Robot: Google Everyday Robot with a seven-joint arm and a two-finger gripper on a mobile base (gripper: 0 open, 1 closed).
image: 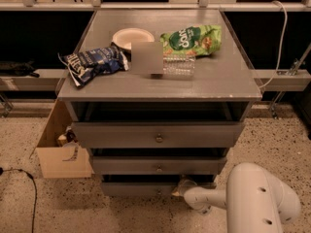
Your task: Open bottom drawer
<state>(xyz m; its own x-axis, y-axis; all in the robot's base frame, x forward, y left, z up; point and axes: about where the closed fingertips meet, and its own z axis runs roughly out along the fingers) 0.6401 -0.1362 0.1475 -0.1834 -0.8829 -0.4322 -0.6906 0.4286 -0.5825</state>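
The grey cabinet [160, 84] has three drawers. The bottom drawer [138, 189] is the lowest, narrowest front, with a small round knob [158, 192]. It stands out slightly from the frame. My gripper [181, 188] is at the right part of that drawer front, just right of the knob, at the end of my white arm [252, 200]. The middle drawer [158, 166] and top drawer [158, 135] sit above it, each with a knob.
On the cabinet top lie a blue chip bag [92, 62], a white bowl [132, 37], a green chip bag [192, 40] and a clear plastic bottle [177, 64]. An open cardboard box [60, 147] stands on the speckled floor at the left. A black cable [26, 178] lies on the floor.
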